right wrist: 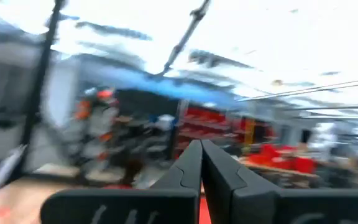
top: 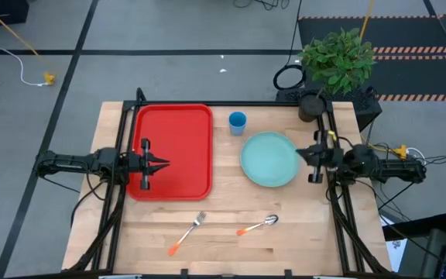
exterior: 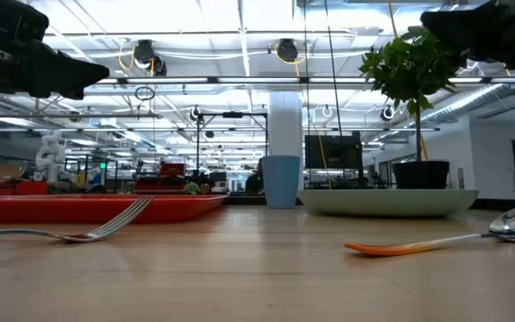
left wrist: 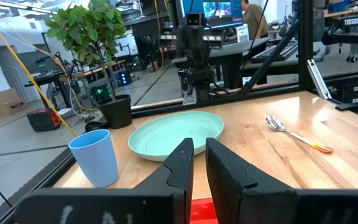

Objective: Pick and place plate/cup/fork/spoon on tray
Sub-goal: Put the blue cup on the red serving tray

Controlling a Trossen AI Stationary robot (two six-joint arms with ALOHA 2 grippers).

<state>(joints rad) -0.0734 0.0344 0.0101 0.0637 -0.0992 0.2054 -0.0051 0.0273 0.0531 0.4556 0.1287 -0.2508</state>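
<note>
On our red tray [top: 173, 147] nothing sits yet. We hover our left gripper [top: 161, 163], fingers narrow and empty. Our right gripper [top: 301, 154], pinched closed, must open to grab the plate [top: 268, 159] at three o'clock.

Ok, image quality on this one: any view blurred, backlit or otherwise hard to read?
Right wrist view: heavily smeared, the room behind is streaks, only the right gripper reads clearly. Low view: bright ceiling lights backlight the scene, so both arms are dark silhouettes; the fork and spoon stay legible. High view and left wrist view: evenly lit, with plate and cup crisp.
</note>
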